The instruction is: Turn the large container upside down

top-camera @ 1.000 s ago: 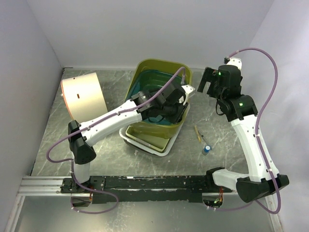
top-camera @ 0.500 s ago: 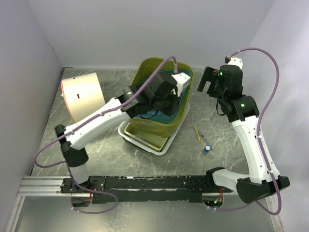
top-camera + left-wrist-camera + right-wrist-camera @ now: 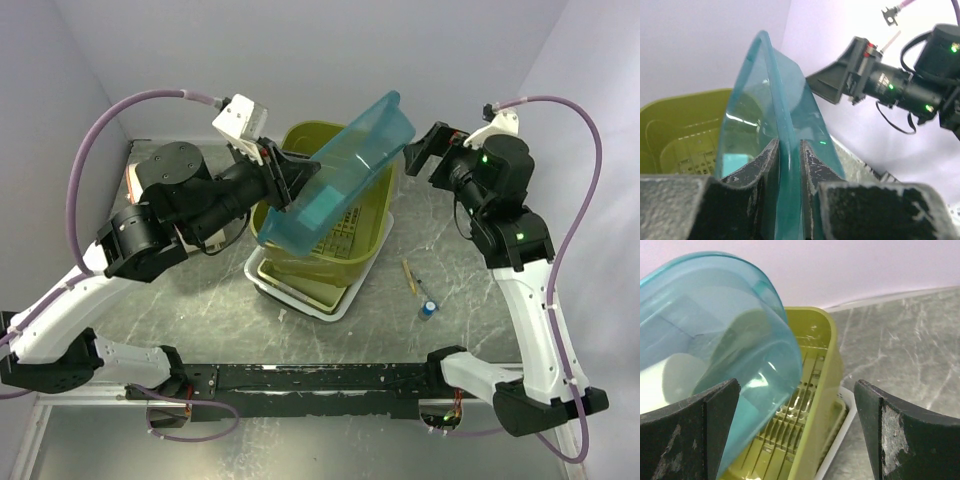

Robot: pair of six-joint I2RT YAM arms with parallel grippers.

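The grey table (image 3: 200,300) was the biggest thing there, with the two arms standing at its near edge. The left arm (image 3: 150,230) was lifted up high and bent over the middle of the table. The right arm (image 3: 520,270) stood tall on its side and leaned in too.

The large container (image 3: 340,175) – see-through and blue-green – was up off the table and tipped. Its long way ran from low at the front left to high at the back right. The high end pointed toward the right arm. The low end hung over the mouth of the yellow-green basket (image 3: 370,225). I could not tell if it touched the basket, or which way its open side faced.

The basket sat upright in a white tray (image 3: 340,305) on the table.

The left gripper (image 3: 290,180) was squeezed tight on the container's thin wall. From the left wrist I saw the wall (image 3: 770,100) going straight up between the two fingers (image 3: 760,165), one on each side, with only the wall's width between them.

The right gripper (image 3: 425,155) was spread wide and held nothing – it hung near the high end of the container, not touching it.

To the right of the tray lay a thin yellow stick (image 3: 409,273), and just beside it a little thing with a blue top (image 3: 427,309).
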